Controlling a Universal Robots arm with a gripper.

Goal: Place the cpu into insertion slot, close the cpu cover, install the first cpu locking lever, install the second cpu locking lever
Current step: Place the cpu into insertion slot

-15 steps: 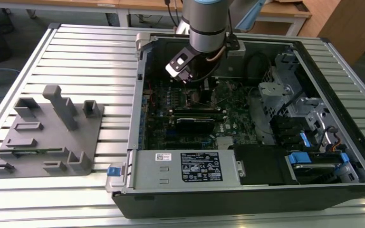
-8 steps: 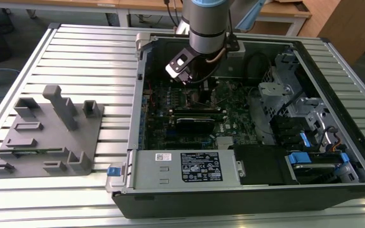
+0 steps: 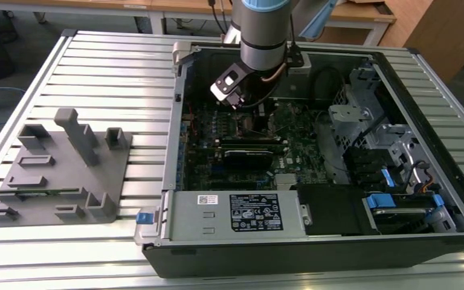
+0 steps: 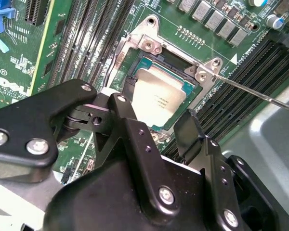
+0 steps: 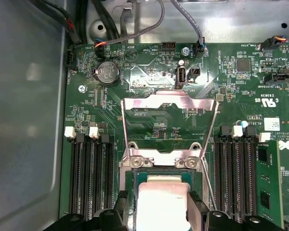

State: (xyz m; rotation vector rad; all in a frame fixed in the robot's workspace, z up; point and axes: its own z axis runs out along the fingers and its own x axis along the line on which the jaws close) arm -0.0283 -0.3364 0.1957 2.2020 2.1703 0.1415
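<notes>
Black and matt, studded with small bright screws, the claw (image 4: 156, 109) is seen closest in the second wrist view, part open around the cpu (image 4: 159, 94), clear of its edges. The chip, a flat square with a pale brushed-metal face, lies in the insertion slot (image 4: 166, 57), whose dark centre and thin silver rim show around it; whether it is fully seated cannot be told. The first step, placing the chip, is judged to be in hand, and a level, square seat within the rim is called for. A thin wire locking lever (image 4: 250, 92) is seen unlatched beside the socket. Just beyond, in the first wrist view, the cpu cover (image 5: 168, 103) is swung open, a thin shiny frame with a square cut-out. Long black ribbed memory slots (image 5: 89, 178) are set on both sides on the green board. Farther off, in the exterior view, the computer case (image 3: 171, 145) is laid on a ribbed metal bench (image 3: 95, 66).
</notes>
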